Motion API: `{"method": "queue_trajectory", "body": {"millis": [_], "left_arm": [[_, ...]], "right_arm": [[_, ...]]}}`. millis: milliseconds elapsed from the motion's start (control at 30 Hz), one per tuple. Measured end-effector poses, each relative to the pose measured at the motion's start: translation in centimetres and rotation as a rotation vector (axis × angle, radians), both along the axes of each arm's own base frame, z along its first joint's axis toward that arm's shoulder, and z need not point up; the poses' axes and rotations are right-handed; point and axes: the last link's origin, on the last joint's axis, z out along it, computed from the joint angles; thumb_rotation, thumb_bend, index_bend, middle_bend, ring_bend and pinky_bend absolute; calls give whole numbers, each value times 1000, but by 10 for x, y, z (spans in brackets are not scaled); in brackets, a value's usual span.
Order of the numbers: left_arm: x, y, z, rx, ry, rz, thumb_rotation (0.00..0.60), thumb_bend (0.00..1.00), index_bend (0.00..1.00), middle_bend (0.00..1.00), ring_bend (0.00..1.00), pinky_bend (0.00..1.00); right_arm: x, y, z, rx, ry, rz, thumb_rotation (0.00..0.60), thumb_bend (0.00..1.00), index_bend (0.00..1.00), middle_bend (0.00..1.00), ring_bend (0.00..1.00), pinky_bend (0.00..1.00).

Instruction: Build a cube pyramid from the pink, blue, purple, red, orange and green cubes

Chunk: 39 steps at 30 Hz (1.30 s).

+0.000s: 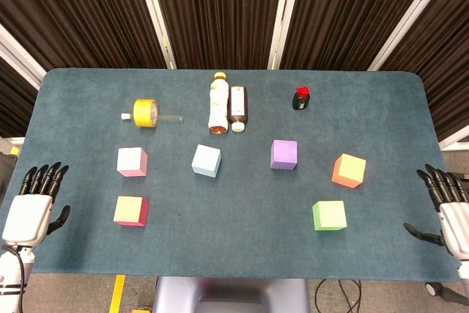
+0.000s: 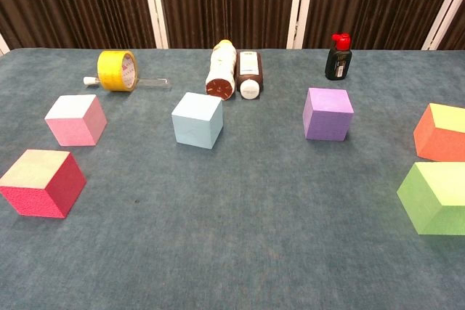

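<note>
A dark blue-grey carpeted surface [image 1: 242,218] with rounded corners fills both views, backed by dark pleated curtains [image 1: 220,5] crossed by white bars. All six cubes sit apart on it, none stacked: the pink cube [image 1: 132,161] and red cube [image 1: 130,210] at the left, the red one nearer the robot; the blue cube [image 1: 207,160] and purple cube [image 1: 283,155] toward the middle; the orange cube [image 1: 349,170] and green cube [image 1: 329,215] at the right. Along the far side lie a yellow tape roll [image 1: 145,113] with a clear tube through it, a pale bottle [image 1: 218,102] touching a brown bottle [image 1: 238,108], and a small black bottle with a red cap [image 1: 301,98]. The left hand [image 1: 33,207] and right hand [image 1: 448,207] hang at the surface's near corners, fingers apart, holding nothing.
</note>
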Motion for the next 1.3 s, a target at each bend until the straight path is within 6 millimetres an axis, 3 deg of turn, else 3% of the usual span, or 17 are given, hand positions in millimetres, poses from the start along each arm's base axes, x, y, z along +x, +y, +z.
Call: {"method": "queue_trajectory", "body": {"millis": [300,567,700,1033,1300], "left_arm": [[1,2,-1,-6,5,-9,600,374,5,45,19,53],[12,21,-3,-59,-1,-59,600,373,68,52,20,55],[21,42,-10,-142,-21,-74,600,374,96,69,39,72],[45,122,-40,-361,-58,-18,600,375,89,81,54,86],[46,156,-63,-450,-116,94,600,373,27,48,35,83]], "right_arm": [[0,4,2,-8,-14,5,600,194,0,113,0,112],[4,4,10,-13,-25,44,600,195,0,113,0,112],[9,-2,13,-3,-22,73,600,195,0,113,0,112],[20,-12,14,17,-16,100,600,195,0,113,0,112],[21,-17,11,24,-10,86,600,195,0,113,0,112]]}}
